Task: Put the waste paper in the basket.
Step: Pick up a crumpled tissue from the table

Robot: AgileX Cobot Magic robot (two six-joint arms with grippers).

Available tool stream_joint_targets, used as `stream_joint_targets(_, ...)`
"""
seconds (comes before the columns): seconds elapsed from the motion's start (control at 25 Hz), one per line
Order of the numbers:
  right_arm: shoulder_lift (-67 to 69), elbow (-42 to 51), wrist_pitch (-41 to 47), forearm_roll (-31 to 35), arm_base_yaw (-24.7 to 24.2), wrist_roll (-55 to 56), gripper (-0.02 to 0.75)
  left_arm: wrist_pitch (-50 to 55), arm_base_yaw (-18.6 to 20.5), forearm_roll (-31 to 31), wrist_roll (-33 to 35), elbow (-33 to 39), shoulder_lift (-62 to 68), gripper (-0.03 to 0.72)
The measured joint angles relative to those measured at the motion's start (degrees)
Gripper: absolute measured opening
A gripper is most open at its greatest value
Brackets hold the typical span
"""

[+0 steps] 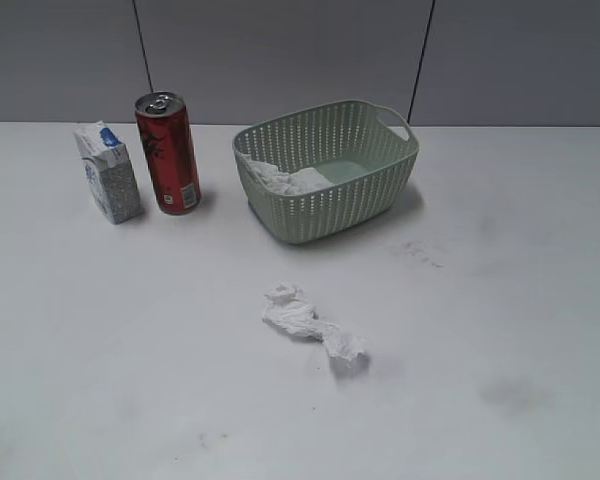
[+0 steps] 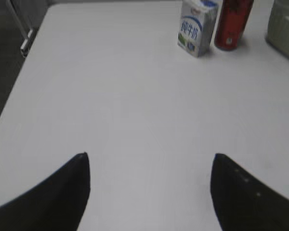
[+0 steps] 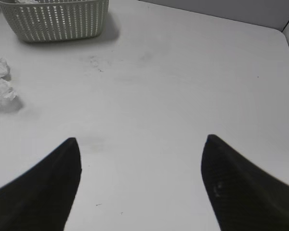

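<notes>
The pale green perforated basket (image 1: 325, 215) stands at the back middle of the white table, with crumpled white waste paper (image 1: 285, 180) lying inside at its left end. A twisted white scrap of waste paper (image 1: 310, 322) lies on the table in front of the basket; it also shows at the left edge of the right wrist view (image 3: 1, 84). The basket shows in the right wrist view (image 3: 58, 21) and at the edge of the left wrist view (image 2: 285, 26). My left gripper (image 2: 149, 159) and right gripper (image 3: 140, 142) are both open and empty over bare table. Neither gripper shows in the exterior view.
A red drink can (image 1: 167, 153) and a small white-and-blue carton (image 1: 108, 173) stand left of the basket; both show in the left wrist view, the can (image 2: 232, 24) and the carton (image 2: 196, 26). The table's left edge (image 2: 19, 86) drops off beside the left gripper.
</notes>
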Motion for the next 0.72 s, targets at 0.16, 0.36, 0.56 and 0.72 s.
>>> stream_joint_targets(0.16,0.00,0.06,-0.07,0.05,0.00,0.00,0.588,-0.41,0.04,1.17,-0.33,0.00,-4.07,0.591)
stream_joint_targets(0.36,0.00,0.10,-0.02,0.00,0.00,0.00,0.588,-5.16,0.04,1.04,-1.07,2.01,-4.14,0.591)
stream_joint_targets(0.56,0.00,0.10,-0.02,0.00,0.00,0.00,0.588,-6.24,0.04,1.04,-1.37,2.49,-4.14,0.591)
stream_joint_targets(0.72,0.00,0.10,-0.02,0.00,0.00,0.00,0.588,-8.97,0.04,0.98,-1.42,1.57,-4.14,0.591)
